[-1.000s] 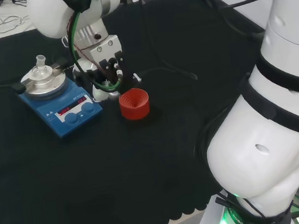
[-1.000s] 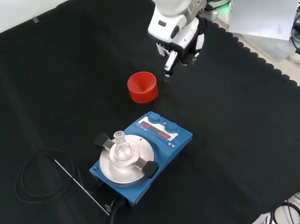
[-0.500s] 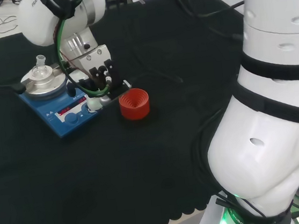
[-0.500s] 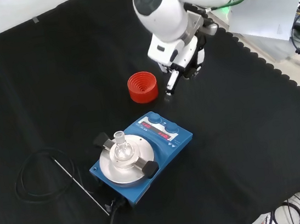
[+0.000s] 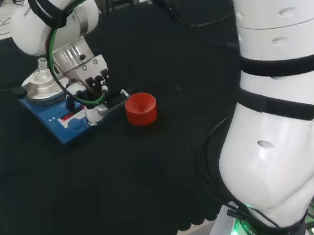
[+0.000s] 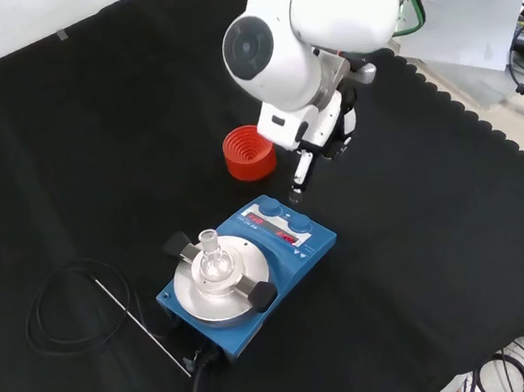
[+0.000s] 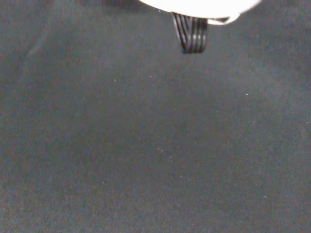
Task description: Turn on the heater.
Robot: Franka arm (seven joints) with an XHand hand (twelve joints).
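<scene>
**Hand poised beside the heater's control panel**

The heater [image 6: 252, 270], a blue box with a round metal top plate, sits near the middle of the black cloth [image 6: 61, 135] in the front view. Its sloped front panel carries 2 red displays and 2 blue knobs [image 6: 287, 221], facing the arm. The hand [image 6: 306, 151] hangs just above and beside that panel, with 1 finger [image 6: 296, 184] pointing down at a slant toward the cloth close to the panel's edge. In the head view the hand [image 5: 91, 88] overlaps the heater's [image 5: 54, 115] right end. The other fingers look curled back and hold nothing, though the arm's white link hides much of them, so this reading is tentative.

Handling: the heater is judged rigid and heavy enough to stay put under a press or twist. Only a knob or switch on the panel needs touching; the body should not be taken hold of. The knobs are small, smooth and close together, so a fingertip could slip or catch the wrong one.

Surroundings: a small glass flask [image 6: 212, 254] sits clamped on the top plate and is fragile; it stands behind the panel, clear of the approach. A red ribbed stand [image 6: 248, 151] sits just beside the hand. A thin rod [image 6: 139, 323] and a coiled cable [image 6: 55, 315] lie well apart at the front view's left.
</scene>
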